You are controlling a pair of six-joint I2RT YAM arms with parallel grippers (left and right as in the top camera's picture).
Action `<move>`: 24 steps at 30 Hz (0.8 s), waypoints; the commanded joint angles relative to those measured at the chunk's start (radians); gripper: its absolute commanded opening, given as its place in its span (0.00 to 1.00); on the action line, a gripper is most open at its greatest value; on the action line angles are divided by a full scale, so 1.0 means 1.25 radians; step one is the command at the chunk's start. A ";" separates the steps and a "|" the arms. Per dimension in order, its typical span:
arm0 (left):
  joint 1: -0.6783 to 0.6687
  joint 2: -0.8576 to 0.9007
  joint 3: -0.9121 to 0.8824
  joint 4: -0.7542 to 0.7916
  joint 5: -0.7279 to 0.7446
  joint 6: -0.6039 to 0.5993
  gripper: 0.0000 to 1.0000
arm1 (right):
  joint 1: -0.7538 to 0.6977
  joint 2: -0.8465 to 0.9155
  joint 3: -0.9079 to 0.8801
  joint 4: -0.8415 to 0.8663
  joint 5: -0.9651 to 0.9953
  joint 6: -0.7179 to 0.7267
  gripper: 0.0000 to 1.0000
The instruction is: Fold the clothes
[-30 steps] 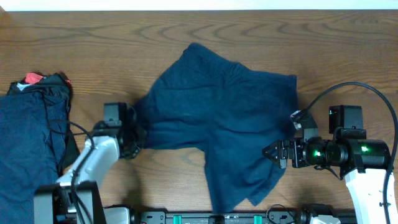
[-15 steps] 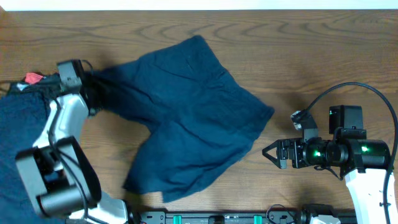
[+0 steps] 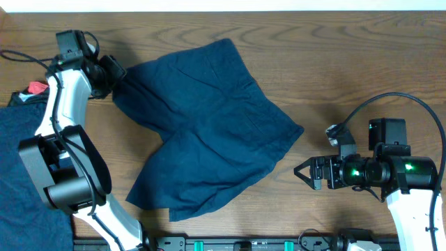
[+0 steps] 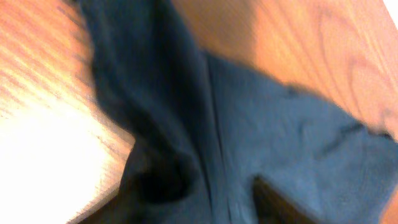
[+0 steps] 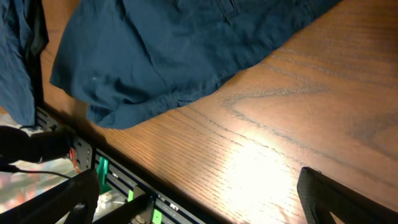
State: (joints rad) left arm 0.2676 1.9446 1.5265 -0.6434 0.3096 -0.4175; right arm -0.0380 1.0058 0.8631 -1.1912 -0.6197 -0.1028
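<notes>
A pair of dark navy shorts [image 3: 209, 132] lies spread on the wooden table, slanting from upper left to lower middle. My left gripper [image 3: 115, 73] is half open at the shorts' upper-left corner; the left wrist view shows bunched navy cloth [image 4: 205, 143] right at the jaws. My right gripper [image 3: 304, 172] is open and empty, to the right of the shorts and apart from them. In the right wrist view the shorts [image 5: 174, 56] lie ahead of the open fingers. More navy clothes [image 3: 28, 146] with a red piece [image 3: 36, 88] lie at the left edge.
The wooden table [image 3: 362, 63] has bare surface at the right and back. A black rail with green clips [image 3: 244, 244] runs along the front edge. The left arm's own links [image 3: 63, 174] stand over the pile at the left.
My left gripper dragged the shorts from the middle to the upper left, and the cloth spread out behind it. The right gripper stayed still and open.
</notes>
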 commanded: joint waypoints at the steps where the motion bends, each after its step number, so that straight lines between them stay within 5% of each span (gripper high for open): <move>1: -0.025 -0.022 0.032 -0.090 0.033 0.020 0.23 | 0.000 -0.002 0.015 0.007 0.030 -0.033 0.99; 8: -0.095 -0.113 0.016 -0.334 -0.083 0.044 0.46 | 0.000 0.038 0.015 0.032 0.124 0.074 0.99; 15: -0.203 -0.309 -0.054 -0.430 -0.141 0.004 0.49 | -0.001 0.138 0.015 0.097 0.182 0.171 0.99; 24: -0.348 -0.553 -0.341 -0.419 -0.140 -0.121 0.49 | -0.001 0.280 0.016 0.261 0.182 0.190 0.99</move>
State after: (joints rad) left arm -0.1211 1.3071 1.1858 -1.1736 0.1505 -0.4923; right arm -0.0380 1.3251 0.8654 -0.8970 -0.3996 0.1070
